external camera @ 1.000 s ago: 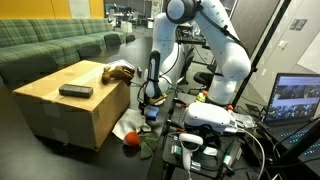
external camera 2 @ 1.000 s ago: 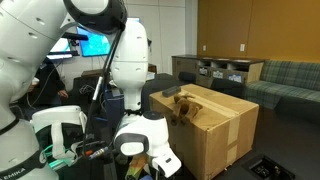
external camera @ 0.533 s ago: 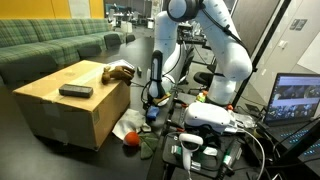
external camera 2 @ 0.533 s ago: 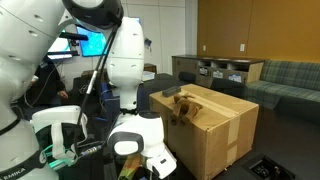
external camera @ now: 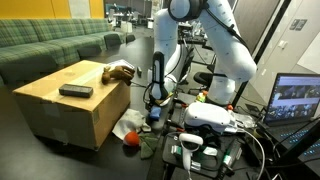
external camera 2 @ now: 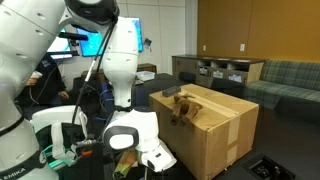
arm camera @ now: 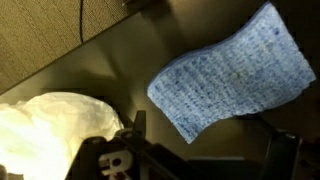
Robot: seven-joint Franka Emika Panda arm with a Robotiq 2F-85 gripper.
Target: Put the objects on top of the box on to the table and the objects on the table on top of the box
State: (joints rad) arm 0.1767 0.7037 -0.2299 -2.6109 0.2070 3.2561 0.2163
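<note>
In an exterior view, 1 box [external camera: 70,108] stands on the dark table [external camera: 35,155] with 2 things on its flat top: 1 dark flat block [external camera: 75,90] near the middle and 1 brown lump [external camera: 120,71] at the far corner. On the table just beside the box lie 3 things: 1 white crumpled wad [external camera: 127,127], 1 red ball [external camera: 130,142] and 1 green cloth [external camera: 152,116]. The 1 white arm [external camera: 160,55] drops steeply from a high elbow, and the gripper [external camera: 153,99] hangs low, pointing down over a blue cloth. Against the frame 1 second ago, the forearm stands slightly further from the box.

In an exterior view from behind the arm [external camera 2: 118,60], the box [external camera 2: 215,125] carries the same 2 things, the brown lump [external camera 2: 180,108] at its near corner and the dark flat block [external camera 2: 170,92] behind it. The arm's lower white part has slid toward the left edge since 1 second ago. The gripper cannot be made out here.

In the wrist view, the 1 blue cloth [arm camera: 235,70] lies on the table [arm camera: 110,60], with the 1 white crumpled wad [arm camera: 50,125] near it. The gripper [arm camera: 208,150] has its 2 fingers [arm camera: 283,148] spread wide, holding nothing, just above the cloth's lower edge
</note>
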